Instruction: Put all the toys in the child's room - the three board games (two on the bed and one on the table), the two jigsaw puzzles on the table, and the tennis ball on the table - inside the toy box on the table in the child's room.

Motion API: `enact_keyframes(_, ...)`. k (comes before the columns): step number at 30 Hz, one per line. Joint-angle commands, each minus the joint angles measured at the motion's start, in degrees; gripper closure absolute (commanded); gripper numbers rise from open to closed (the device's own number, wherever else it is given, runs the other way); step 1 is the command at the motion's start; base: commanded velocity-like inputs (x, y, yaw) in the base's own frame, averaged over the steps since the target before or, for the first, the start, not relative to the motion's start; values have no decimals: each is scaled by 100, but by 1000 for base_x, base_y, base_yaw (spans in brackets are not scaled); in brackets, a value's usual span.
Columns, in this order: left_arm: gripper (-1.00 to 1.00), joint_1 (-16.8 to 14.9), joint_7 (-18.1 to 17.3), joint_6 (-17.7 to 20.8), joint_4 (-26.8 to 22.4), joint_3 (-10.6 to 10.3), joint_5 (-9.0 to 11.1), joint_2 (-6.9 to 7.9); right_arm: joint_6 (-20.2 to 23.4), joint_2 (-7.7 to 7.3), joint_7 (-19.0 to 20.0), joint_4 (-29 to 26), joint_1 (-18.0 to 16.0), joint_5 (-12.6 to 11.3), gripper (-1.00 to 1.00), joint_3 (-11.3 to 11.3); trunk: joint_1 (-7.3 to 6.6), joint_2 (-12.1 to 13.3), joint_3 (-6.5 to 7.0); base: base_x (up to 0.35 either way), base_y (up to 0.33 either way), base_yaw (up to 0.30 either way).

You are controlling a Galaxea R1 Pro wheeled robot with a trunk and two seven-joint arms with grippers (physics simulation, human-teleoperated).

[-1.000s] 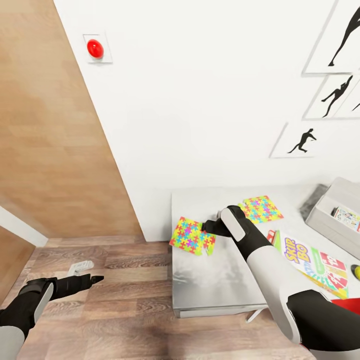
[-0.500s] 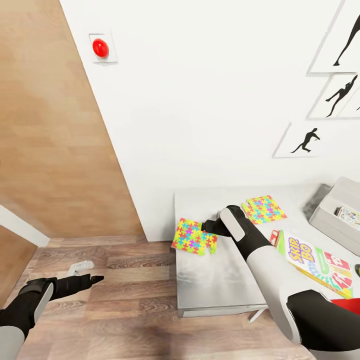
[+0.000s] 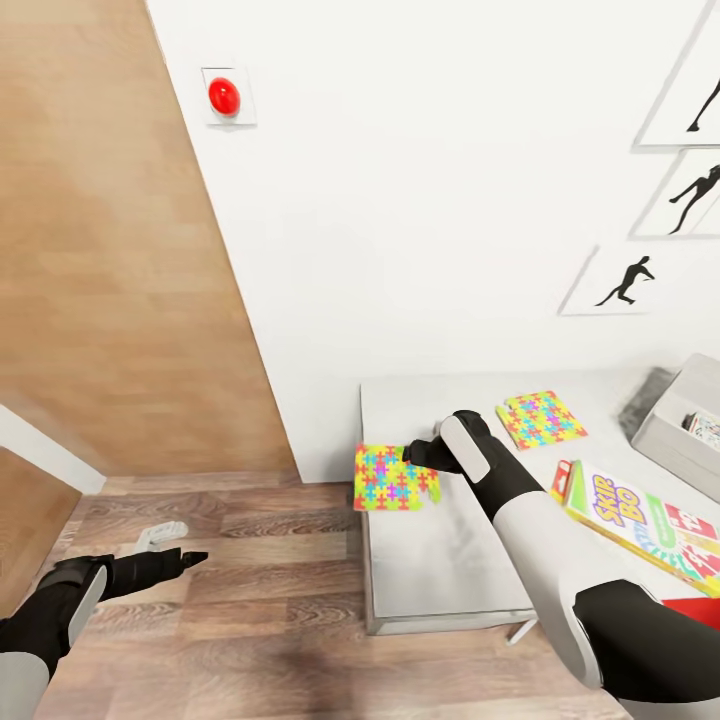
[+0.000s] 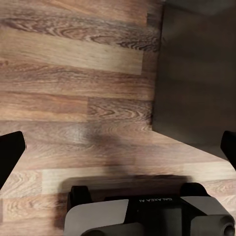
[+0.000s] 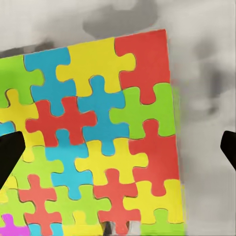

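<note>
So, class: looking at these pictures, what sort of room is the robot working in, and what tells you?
Most likely a child's bedroom or playroom. Bright jigsaw puzzles and a Skip-Bo game box lie on a pale table, and black athlete silhouette pictures hang on the white wall above a wood-plank floor.

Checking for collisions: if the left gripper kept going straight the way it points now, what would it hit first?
Most likely the wood floor: the left gripper, jaws open, looks down on bare planks. A dark panel lies off to one side; depth is unclear.
</note>
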Motion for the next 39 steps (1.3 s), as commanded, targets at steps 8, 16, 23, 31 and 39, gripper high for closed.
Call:
enact_keyframes(8,-100,-5,-13,48,-2,15,22,-2,-15,-8,-46,152,-1,-149,-100,12,5,-7,-11,0,113,0)
enact_keyframes(16,-100,-5,-13,47,-2,19,22,-2,-15,-9,-46,152,-1,-149,-100,6,5,-7,-11,0,93,0)
enact_keyframes(23,-100,-5,-13,48,-2,21,22,-2,-15,-10,-46,152,-1,-149,-100,6,5,-7,-11,0,8,0)
enact_keyframes(31,-100,-5,-13,45,-2,14,22,-2,-15,-14,-46,152,-1,-149,-100,6,5,-7,-11,-21,68,0)
enact_keyframes(39,-100,-5,-13,40,-2,13,22,-2,-15,-21,-46,152,-1,-144,-100,6,5,-7,12,-7,19,0)
